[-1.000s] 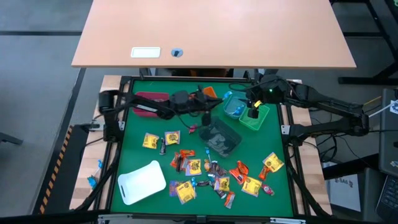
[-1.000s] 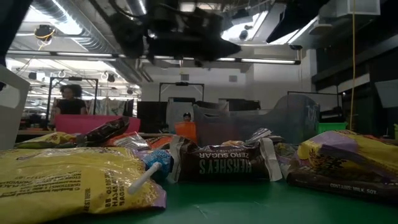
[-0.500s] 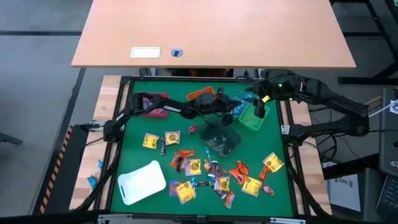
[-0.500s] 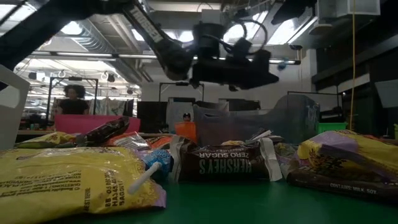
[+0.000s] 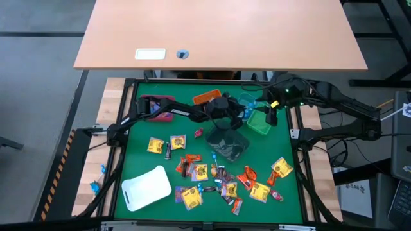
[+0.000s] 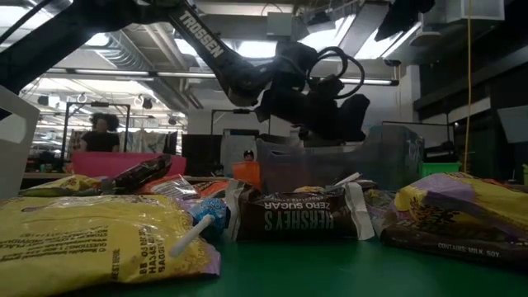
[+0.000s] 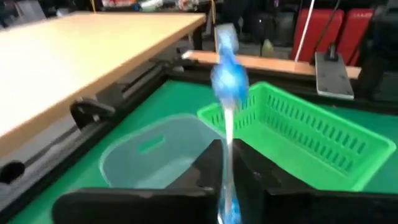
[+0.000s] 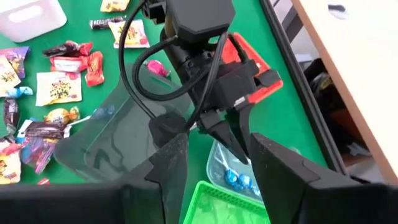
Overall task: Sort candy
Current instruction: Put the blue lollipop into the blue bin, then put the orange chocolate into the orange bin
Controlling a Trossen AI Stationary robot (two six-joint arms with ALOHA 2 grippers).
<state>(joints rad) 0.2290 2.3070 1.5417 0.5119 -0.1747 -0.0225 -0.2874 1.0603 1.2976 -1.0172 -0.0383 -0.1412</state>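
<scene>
Two arms are working over the green bench (image 5: 144,168), and we are watching both near the clear blue bin (image 7: 155,155).

Our left gripper (image 7: 229,171) is hovering just above that blue bin, with the green basket (image 7: 314,140) right beside it. Its fingers (image 7: 208,165) are pinching the white stick of a blue lollipop (image 7: 228,78), which is standing upright between them; the blue wrapped head is sitting above the fingertips, over the gap where bin and basket meet. In the right wrist view we are seeing a few blue sweets (image 8: 239,179) already lying inside the blue bin.

Our right gripper (image 8: 217,162) is hanging over the back of the green basket, with its fingertips reaching the blue bin's edge, pointing back toward the left arm. Its fingers (image 8: 277,165) are standing apart with nothing between them.

Most of the candy (image 5: 221,178) is lying scattered across the near half of the bench, on the far side of the clear grey bin (image 5: 228,142) from the blue bin: yellow, orange-red, purple and brown packets. A white tray (image 5: 146,188) is resting beside that pile, and an orange bin (image 5: 207,97) and a pink bin (image 5: 160,108) are sitting in line with the blue bin along the far edge.
</scene>
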